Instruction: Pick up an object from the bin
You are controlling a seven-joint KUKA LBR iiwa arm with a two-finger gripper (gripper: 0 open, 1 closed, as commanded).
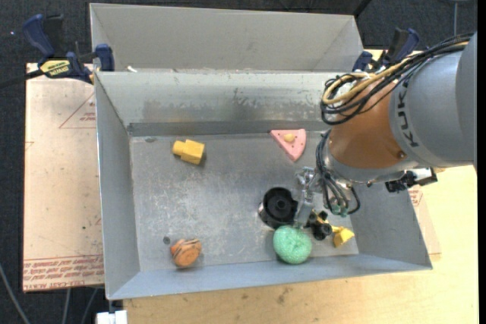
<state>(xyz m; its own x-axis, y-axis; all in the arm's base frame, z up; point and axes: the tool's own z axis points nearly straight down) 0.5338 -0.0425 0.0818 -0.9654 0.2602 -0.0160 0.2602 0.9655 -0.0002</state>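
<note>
Gripper (pixel 309 216) low, just beside black ring (pixel 277 205) and green ball (pixel 292 245), openness cannot be told

hand (pixel 310 218) low in bin (pixel 114 186), front right | beside black ring (pixel 277 205), green ball (pixel 292 245), yellow bit (pixel 343 237) | pink wedge (pixel 289 143), yellow block (pixel 188 151), orange lump (pixel 185 252) apart

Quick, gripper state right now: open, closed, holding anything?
Gripper: cannot be told; it is down by the black round piece and the green ball, front right of the bin.
</note>
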